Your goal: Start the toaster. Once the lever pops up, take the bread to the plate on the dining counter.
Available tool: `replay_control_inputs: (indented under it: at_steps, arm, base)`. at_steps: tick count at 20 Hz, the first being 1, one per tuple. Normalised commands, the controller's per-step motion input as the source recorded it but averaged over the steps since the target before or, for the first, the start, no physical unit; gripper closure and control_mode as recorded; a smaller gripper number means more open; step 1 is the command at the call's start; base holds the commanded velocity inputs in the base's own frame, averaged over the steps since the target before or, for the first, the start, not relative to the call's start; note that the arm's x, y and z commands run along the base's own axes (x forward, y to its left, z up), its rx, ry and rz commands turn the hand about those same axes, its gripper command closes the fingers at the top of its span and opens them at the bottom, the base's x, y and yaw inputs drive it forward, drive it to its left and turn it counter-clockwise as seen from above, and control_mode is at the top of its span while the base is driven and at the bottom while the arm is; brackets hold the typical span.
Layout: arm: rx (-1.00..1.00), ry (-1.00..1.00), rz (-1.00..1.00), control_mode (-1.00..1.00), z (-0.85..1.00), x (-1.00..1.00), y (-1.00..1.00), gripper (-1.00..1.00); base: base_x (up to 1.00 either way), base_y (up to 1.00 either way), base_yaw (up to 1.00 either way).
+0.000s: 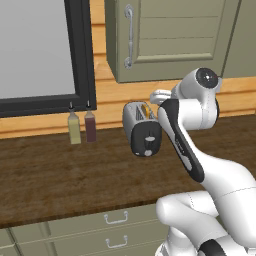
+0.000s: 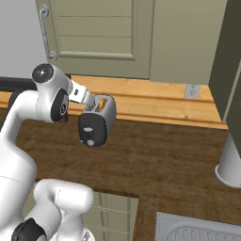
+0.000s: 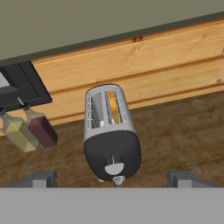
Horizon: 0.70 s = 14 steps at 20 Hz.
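Observation:
The silver toaster (image 3: 109, 127) stands on a dark wooden worktop (image 1: 60, 175) against the wood-panelled wall, its black end panel facing me. A tan-orange slice of bread (image 3: 113, 107) sits in its right slot and also shows as bread (image 1: 145, 111) in the left base view. On the end panel the lever (image 3: 113, 167) sits low, just above the round dial. My gripper (image 3: 112, 178) is open, hovering just in front of and above the panel, its two fingertips (image 3: 41, 178) wide apart on either side with nothing between them. The plate and the dining counter are out of view.
Two bottles, one yellowish (image 1: 74, 127) and one dark red (image 1: 90, 126), stand left of the toaster below a black-framed window (image 1: 82, 55). Olive wall cabinets (image 1: 170, 40) hang overhead. To the right are a sink (image 2: 197, 230) and a pale cylinder (image 2: 230, 164).

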Motion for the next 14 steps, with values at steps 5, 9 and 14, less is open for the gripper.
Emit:
replay_control_inputs:
  at_steps: [5,9,14]
  arm:
    - [0.0,0.0,0.0,-1.0,0.0,0.0,0.0,-1.0]
    - [0.0,0.0,0.0,-1.0,0.0,0.0,0.0,-1.0]
    - [0.0,0.0,0.0,-1.0,0.0,0.0,0.0,-1.0]
  base:
    - [0.0,0.0,0.0]
    - [0.0,0.0,0.0]
    - [0.0,0.0,0.0]
